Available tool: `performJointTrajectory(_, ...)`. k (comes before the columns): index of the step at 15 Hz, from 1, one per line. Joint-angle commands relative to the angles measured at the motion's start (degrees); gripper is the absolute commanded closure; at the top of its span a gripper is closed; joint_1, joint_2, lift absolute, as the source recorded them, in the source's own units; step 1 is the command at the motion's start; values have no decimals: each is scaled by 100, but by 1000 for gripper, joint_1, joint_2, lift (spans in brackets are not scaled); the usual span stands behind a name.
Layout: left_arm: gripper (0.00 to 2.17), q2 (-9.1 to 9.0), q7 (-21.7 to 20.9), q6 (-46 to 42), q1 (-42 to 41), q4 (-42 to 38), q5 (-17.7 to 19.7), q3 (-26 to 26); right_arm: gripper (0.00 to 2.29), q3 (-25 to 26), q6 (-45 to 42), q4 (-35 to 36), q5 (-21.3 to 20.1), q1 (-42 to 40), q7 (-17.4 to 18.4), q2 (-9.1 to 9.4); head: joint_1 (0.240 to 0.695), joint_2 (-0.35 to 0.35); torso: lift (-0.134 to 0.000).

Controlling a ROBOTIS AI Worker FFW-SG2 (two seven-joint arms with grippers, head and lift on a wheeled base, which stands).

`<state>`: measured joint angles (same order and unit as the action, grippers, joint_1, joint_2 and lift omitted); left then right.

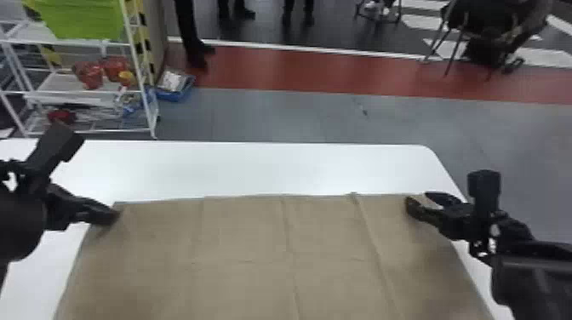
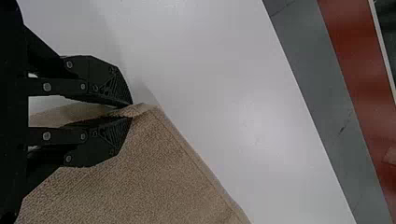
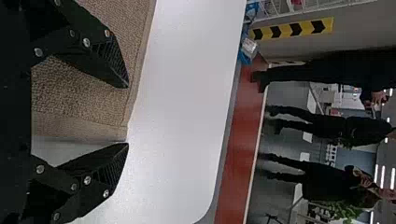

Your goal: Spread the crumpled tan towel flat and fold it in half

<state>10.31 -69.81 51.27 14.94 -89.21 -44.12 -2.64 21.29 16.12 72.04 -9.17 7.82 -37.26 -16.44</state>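
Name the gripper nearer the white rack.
Left. The left gripper is at the far left corner of the towel, toward the rack; the right gripper is across at the far right corner.

We see a white worktop (image 1: 255, 168) with rounded far right corner. On it we find the tan towel (image 1: 238, 238), spread wide, with several crease lines and almost straight far edge.

Head view: white table (image 1: 255, 168) is rounding off at three o'clock. Grey floor (image 1: 264, 117) is stretching beyond; red band (image 1: 298, 70) is crossing at twelve. White rack (image 1: 147, 111) is standing at ten, holding green bin (image 1: 85, 19). Dark chair (image 1: 481, 17) is standing at two. Right wrist view: ceiling lights (image 3: 383, 176) are glowing.
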Motion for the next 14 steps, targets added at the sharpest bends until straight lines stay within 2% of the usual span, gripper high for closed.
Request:
performJointTrajectory(1,940,6,3,-16,0,0,0,0,677,7,-157,3,29,-18,-18,9,695,-163,-123)
performJointTrajectory(2,940,6,3,-16,0,0,0,0,896,7,-263,3,38,-35,-26,0,695,-162,-123)
performJointTrajectory(3,940,6,12,-33,0,9,0,0,940,15,-315,-6,47,-44,-18,0,695,-159,-123)
performJointTrajectory(9,940,-11,82,-227,-35,0,9,-237,940,138,-649,187,187,-255,-114,18,695,-150,-123)
performJointTrajectory(11,940,-29,91,-367,-140,-114,62,-475,940,191,-649,460,337,-483,-185,9,695,-145,-123)
performJointTrajectory(14,940,-55,117,-684,-518,-598,387,-940,940,358,-474,1198,539,-984,-501,18,695,-130,-123)
